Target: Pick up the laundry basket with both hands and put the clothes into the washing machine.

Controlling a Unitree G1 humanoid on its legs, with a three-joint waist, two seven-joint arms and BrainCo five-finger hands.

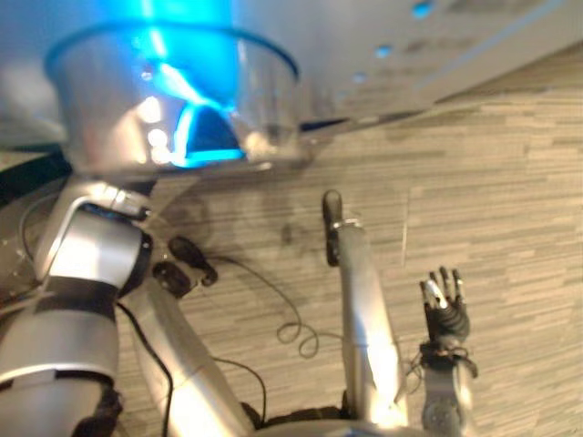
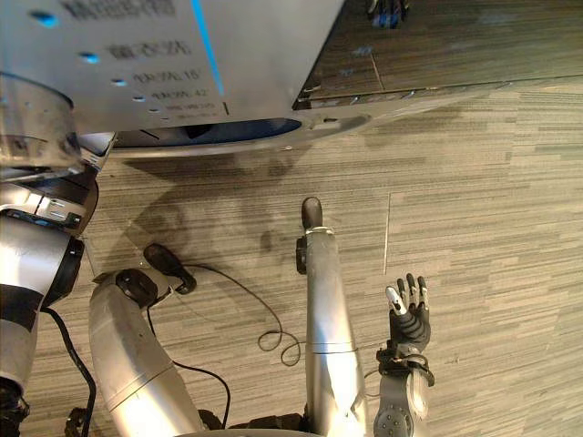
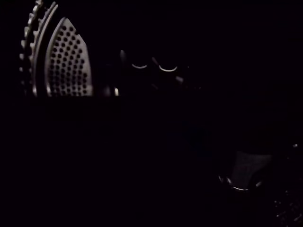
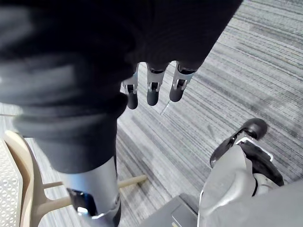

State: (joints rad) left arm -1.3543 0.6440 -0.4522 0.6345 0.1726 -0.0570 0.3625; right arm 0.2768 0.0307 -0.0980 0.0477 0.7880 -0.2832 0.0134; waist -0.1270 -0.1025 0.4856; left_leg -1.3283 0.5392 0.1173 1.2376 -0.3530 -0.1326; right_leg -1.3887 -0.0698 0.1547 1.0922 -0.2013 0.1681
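The washing machine fills the top of both eye views, its grey front panel above me. Its round glass door stands open and its control knob glows blue. My left arm reaches up from the lower left towards the machine's dark opening. In the dark left wrist view, the perforated steel drum shows close by; my left hand's fingers cannot be made out there. My right hand hangs low at the lower right over the floor, fingers straight and holding nothing. No clothes can be made out.
Grey striped carpet runs under and to the right of the machine. In the right wrist view, a light wooden frame with a white perforated surface stands on the floor beside my right arm.
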